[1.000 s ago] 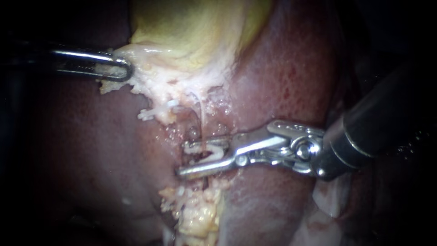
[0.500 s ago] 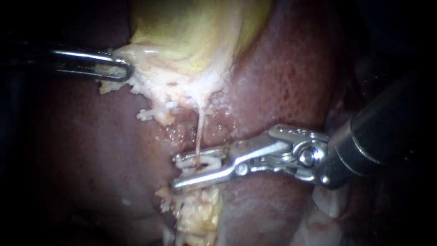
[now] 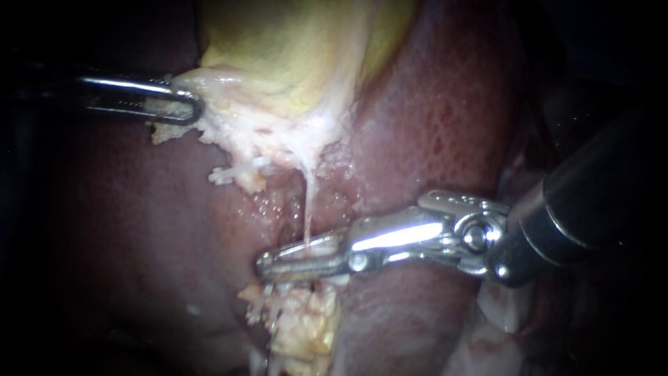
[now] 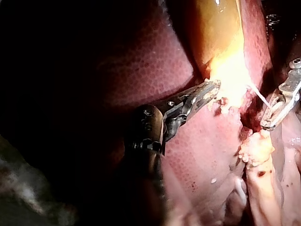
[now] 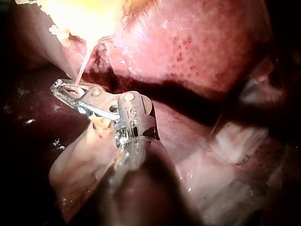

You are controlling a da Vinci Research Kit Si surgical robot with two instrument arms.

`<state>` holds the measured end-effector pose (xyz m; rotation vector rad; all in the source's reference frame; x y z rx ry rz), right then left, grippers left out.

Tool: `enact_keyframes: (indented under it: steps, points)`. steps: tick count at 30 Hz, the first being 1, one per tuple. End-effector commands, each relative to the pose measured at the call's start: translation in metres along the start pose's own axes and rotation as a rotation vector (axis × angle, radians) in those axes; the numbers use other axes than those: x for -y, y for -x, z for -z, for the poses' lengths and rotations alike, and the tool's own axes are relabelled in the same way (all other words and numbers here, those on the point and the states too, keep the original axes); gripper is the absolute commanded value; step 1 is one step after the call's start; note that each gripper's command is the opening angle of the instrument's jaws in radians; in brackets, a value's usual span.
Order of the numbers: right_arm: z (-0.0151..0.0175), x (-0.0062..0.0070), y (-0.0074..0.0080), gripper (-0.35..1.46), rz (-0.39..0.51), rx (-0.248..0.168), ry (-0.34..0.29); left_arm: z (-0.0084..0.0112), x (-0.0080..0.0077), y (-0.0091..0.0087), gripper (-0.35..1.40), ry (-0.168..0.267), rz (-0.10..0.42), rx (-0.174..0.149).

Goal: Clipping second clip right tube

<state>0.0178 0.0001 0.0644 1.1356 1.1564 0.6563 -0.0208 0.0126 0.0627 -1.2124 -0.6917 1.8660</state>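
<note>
While the gallbladder (image 3: 292,49) edge is held taut in the shut hand of the left instrument (image 3: 197,110), the hand of the right instrument (image 3: 265,264), squeezed nearly flat on the tube (image 3: 307,202) above the fat (image 3: 299,327), should be kept square until fully closed.

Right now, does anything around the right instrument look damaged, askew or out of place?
Nothing stands out. The thin tube runs straight from the gallbladder into the right instrument, closed squarely across it. The left instrument holds pale tissue at the gallbladder's edge.
</note>
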Motion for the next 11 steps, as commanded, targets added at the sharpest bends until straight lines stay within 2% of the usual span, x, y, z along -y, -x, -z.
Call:
enact_keyframes:
  steps: [1, 11]
  points:
    - [0.0000, -0.0001, 0.0001, -0.35, 0.001, 0.000, 0.001, 0.0000, 0.0000, 0.0000, -0.35, 0.000, 0.000, 0.000]
    - [-0.0002, -0.0003, 0.0004, -0.35, 0.003, 0.001, 0.001, 0.0000, 0.0000, 0.0000, -0.35, 0.000, 0.000, 0.000]
